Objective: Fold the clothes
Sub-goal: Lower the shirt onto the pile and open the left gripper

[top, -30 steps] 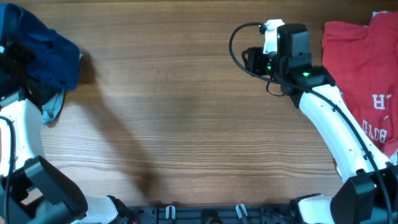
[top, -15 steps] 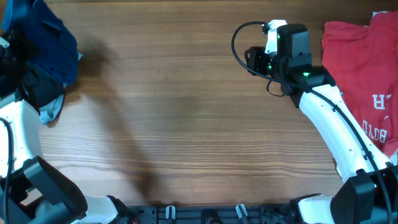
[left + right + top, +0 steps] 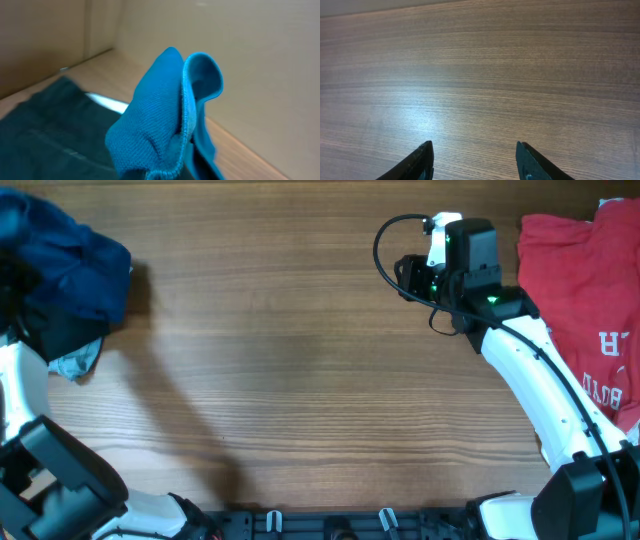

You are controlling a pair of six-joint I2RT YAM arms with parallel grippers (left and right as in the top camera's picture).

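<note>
A dark blue shirt [image 3: 72, 265] is bunched at the table's far left corner. The left wrist view shows a fold of the blue shirt [image 3: 162, 125] standing right in front of the camera and hiding my left gripper's fingers; the grip is shut on it. A grey garment [image 3: 78, 362] peeks out below the bundle. At the far right lies a red shirt [image 3: 575, 280] with white lettering. My right gripper [image 3: 405, 277] hovers open over bare wood at the upper middle, nothing between its fingertips [image 3: 426, 150].
A darker cloth [image 3: 45, 135] lies under the lifted blue fold. The wooden table [image 3: 300, 380] stretches between the two piles. The right arm's white link [image 3: 530, 380] runs diagonally beside the red shirt.
The blue bundle has settled lower with the left arm. The right arm has stayed still.
</note>
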